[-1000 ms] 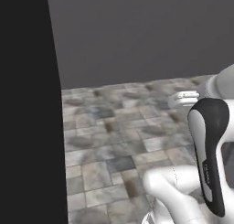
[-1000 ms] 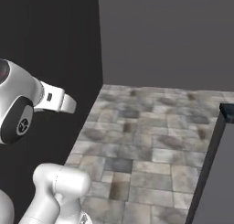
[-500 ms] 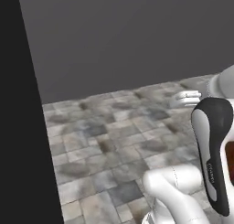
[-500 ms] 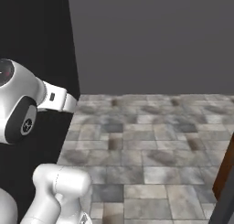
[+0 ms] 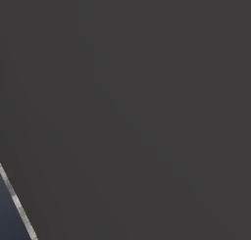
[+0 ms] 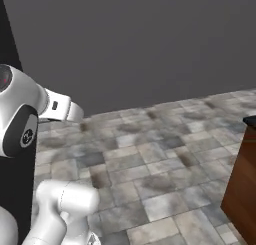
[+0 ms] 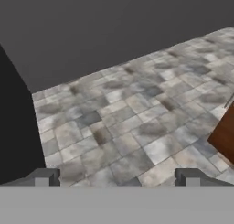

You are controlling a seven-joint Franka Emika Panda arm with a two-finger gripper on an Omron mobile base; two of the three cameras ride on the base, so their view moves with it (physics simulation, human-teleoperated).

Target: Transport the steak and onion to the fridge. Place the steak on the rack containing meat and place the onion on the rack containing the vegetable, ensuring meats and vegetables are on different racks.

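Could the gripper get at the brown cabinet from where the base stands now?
Probably not yet. The open, empty gripper faces bare tiled floor, and the brown cabinet sits off at the view's right edge, across open floor.

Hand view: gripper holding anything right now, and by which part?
Nothing is held. The gripper is open, its fingertips set wide apart with only the tiled floor between them.
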